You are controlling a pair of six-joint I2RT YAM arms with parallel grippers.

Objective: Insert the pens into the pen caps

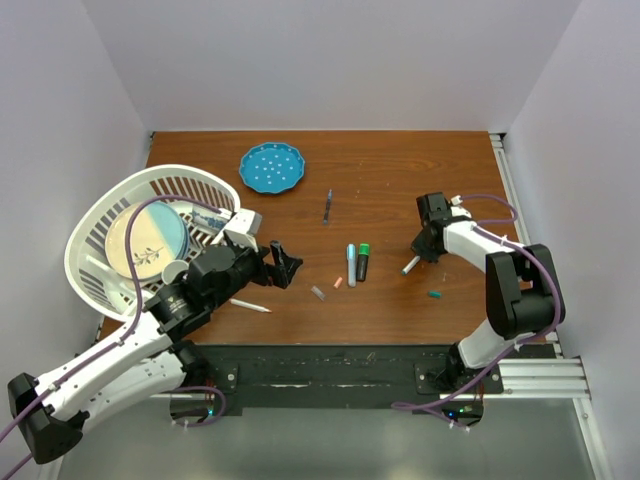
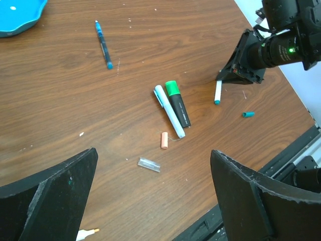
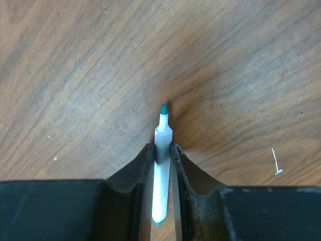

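Note:
My right gripper is shut on a white pen with a bare teal tip, low over the wood; it also shows from above and in the left wrist view. A teal cap lies just nearer, to its right. My left gripper is open and empty, its fingers wide apart over a grey cap and a pink cap. A white pen with a light blue cap and a dark pen with a green cap lie side by side at centre.
A thin blue pen lies farther back. A white pen with an orange tip lies near my left arm. A blue dotted plate sits at the back. A white basket holding a plate and cup stands at the left.

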